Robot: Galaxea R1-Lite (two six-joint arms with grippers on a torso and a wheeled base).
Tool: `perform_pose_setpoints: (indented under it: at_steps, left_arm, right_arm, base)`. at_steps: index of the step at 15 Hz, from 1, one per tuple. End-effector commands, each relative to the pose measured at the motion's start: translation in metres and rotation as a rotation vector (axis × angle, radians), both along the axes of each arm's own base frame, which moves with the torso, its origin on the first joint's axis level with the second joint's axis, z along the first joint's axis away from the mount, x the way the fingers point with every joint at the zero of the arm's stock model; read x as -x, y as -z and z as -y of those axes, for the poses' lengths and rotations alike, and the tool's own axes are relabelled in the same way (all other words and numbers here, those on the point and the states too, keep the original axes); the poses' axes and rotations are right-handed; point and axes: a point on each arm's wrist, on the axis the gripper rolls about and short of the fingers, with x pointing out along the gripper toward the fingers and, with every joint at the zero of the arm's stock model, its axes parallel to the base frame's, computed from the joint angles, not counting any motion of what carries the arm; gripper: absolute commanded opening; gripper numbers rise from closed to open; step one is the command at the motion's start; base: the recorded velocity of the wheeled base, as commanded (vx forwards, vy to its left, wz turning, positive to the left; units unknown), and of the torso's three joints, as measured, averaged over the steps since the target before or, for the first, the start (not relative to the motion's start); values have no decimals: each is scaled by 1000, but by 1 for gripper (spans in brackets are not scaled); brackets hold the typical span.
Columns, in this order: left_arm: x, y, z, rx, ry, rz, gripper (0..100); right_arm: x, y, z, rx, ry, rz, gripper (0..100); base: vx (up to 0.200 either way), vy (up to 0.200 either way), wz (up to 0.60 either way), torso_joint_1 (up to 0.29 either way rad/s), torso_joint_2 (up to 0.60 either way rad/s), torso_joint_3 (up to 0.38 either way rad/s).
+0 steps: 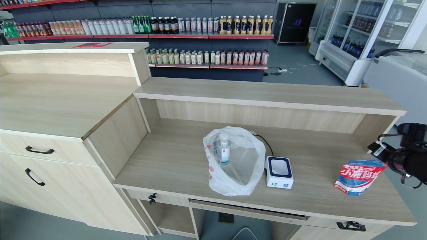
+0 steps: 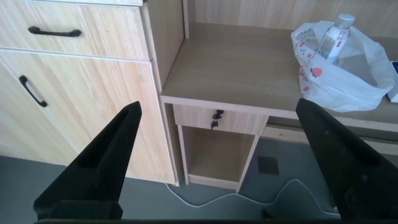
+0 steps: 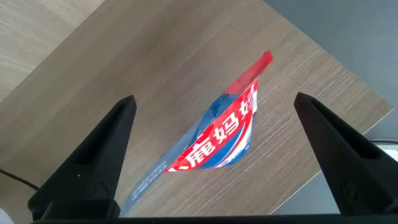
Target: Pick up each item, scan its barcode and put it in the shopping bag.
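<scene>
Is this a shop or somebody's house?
Most likely a small shop's checkout: shelves of drink bottles behind, glass-door fridges, and a barcode scanner beside the shopping bag on the counter.

Plastic of the shopping bag (image 1: 240, 180) veils the bottle's (image 1: 223, 146) base. The scanner's (image 1: 279, 171) cable (image 1: 266, 142) disappears behind the bag. My left wrist view's edge cuts off 1 side of the scanner.
</scene>
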Motion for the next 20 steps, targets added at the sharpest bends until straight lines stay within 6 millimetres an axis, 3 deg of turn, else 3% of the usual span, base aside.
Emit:
perform_pose_setpoints:
  at_steps: [1,6,11,17,18,20]
  left_arm:
    - [0,0,0,0,-1,1,100]
    - [0,0,0,0,-1,-1,100]
    - [0,0,0,0,-1,1,100]
    - [0,0,0,0,-1,1,100]
    - [0,0,0,0,-1,1,100]
    - [0,0,0,0,-1,-1,100]
  right_arm:
    - [-6,24,-5,-24,-17,-65,100]
    - [-20,41,-5,-31,-28,-82,100]
    - [-29,71,-2,-47,-30,-143,100]
    - [-44,90,-5,-38,-55,-168,100]
    - [-44,94,-6,-37,-57,-179,0]
    - [-44,100,-6,-17,-77,-211,0]
  base:
    - [0,0,0,0,0,0]
    - [0,0,0,0,0,0]
    - [0,0,0,0,0,0]
    - [0,0,0,0,0,0]
    - [0,0,0,0,0,0]
    - [0,0,0,0,0,0]
